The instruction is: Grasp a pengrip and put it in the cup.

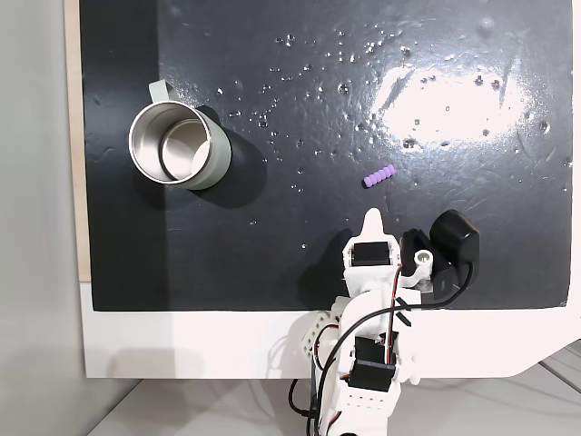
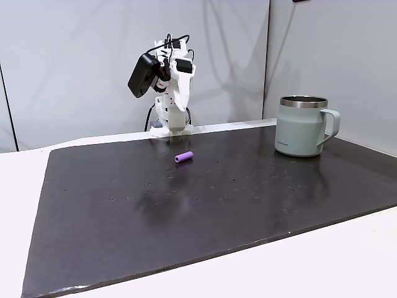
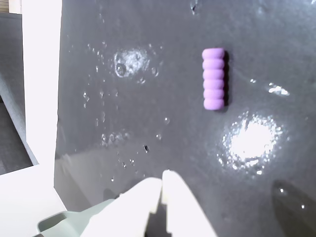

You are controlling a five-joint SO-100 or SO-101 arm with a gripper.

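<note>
Purple ribbed rubber pengrip (image 1: 379, 176) lies on the black table (image 1: 272, 254), well apart from the sage-green steel-lined cup (image 1: 177, 143). White pincer (image 3: 162, 190) hangs near the pengrip, closed and empty.

A ribbed light-purple pengrip (image 1: 379, 176) lies flat on the black mat; the upright sage-green cup (image 1: 178, 144), steel-lined, stands well apart at its ten o'clock.

No readable text or labels
</note>
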